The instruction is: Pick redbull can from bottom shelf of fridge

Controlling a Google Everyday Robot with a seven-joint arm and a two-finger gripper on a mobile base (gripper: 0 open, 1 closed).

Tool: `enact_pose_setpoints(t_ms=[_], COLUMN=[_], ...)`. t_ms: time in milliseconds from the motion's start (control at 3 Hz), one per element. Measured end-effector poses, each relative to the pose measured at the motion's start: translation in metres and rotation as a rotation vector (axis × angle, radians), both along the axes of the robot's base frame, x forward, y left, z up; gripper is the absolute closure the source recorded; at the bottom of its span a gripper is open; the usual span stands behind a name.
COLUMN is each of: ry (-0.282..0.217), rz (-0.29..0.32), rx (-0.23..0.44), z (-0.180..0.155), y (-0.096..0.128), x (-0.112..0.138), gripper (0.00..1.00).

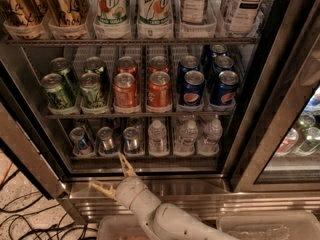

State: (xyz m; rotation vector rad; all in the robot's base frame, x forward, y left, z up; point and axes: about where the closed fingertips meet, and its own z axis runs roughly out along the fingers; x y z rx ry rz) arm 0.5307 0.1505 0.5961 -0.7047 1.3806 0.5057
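Redbull can [106, 139] stands upright at the front of the bottom shelf [165, 157], so the tool [106, 170], just below it, is spread wide, seemingly to straddle it.

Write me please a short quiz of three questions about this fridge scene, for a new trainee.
1. True or false: the hand is shut on a redbull can.
2. On the bottom shelf, what stands to the right of the redbull cans? A) Pepsi cans B) water bottles C) tea bottles
3. How many redbull cans stand in the front row of the bottom shelf?
Key: 1 false: the hand is open, low in front of the sill of the fridge, below the bottom shelf, touching no can. 2 B. 3 three.
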Motion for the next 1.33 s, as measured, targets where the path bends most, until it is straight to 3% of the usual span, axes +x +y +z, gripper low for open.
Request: enact_pose_setpoints(t_ms=[333,1000,1333], ry=[0.0,-0.003,-0.008], rz=[0.0,-0.009,-0.018], rx=[0.0,0.012,0.014], z=[0.0,0.002,0.007], y=[0.0,-0.003,-0.007], x=[0.0,0.005,0.014], gripper=[0.17,0.28,0.18])
